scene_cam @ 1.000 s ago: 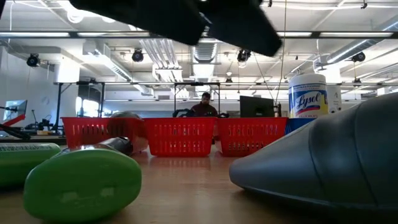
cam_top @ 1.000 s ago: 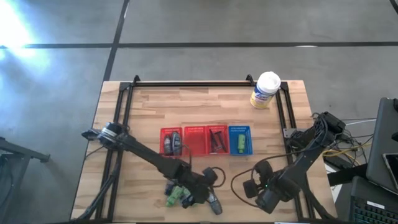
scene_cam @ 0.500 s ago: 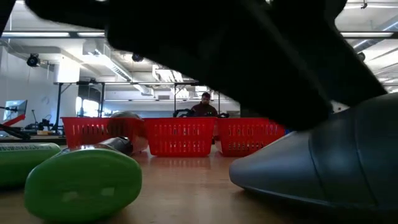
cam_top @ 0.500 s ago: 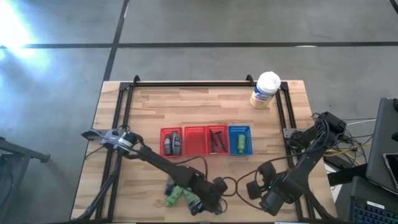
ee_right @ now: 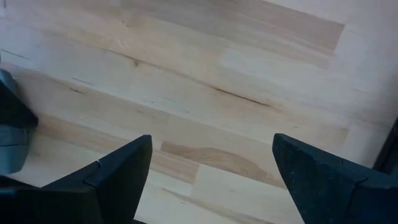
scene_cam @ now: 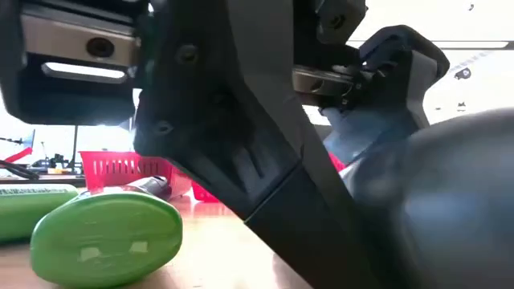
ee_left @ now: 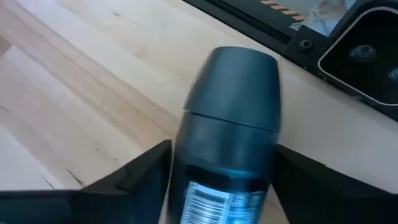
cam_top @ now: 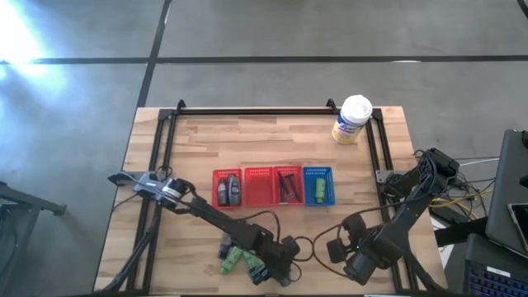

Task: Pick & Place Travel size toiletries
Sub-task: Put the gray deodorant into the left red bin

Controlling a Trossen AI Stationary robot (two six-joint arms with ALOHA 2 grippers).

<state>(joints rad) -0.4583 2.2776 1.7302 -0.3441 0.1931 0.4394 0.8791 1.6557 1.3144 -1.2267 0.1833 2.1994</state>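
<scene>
A grey oval bottle [ee_left: 231, 106] lies on the wood near the table's near edge, its cap pointing away from my left gripper [ee_left: 222, 149], which is closing on it. In the high view the left gripper [cam_top: 279, 262] covers the bottle. Green tubes [cam_top: 235, 259] lie just to its left, and one of these green tubes [scene_cam: 104, 237] fills the low view's left. My right gripper [ee_right: 211, 180] hangs open over bare wood to the right of the bottle, touching nothing. In the row of baskets, more grey bottles [cam_top: 228, 189], black sticks [cam_top: 288, 185] and a green tube [cam_top: 318, 190] rest. My left gripper has the grey bottle between its two open fingers, one on each side of the labelled body [ee_left: 214, 186] below the cap. The fingers [ee_left: 146, 171] slant down from above and from the table's left. The bottle looks to lie on the table; the low view does not settle it.
Three red baskets [cam_top: 258, 175] and a blue basket [cam_top: 318, 172] stand in a row at mid table. A white-lidded yellowish tub [cam_top: 353, 120] stands at the far right corner. Black rails [cam_top: 165, 148] run along the table's sides. Cables loop on the wood by both grippers.
My left gripper has moved toward the table's right and near edge, from beside the green tubes to over the grey bottle, then come down around it; in the low view it now fills most of the frame and hides the tub and most of the baskets.
</scene>
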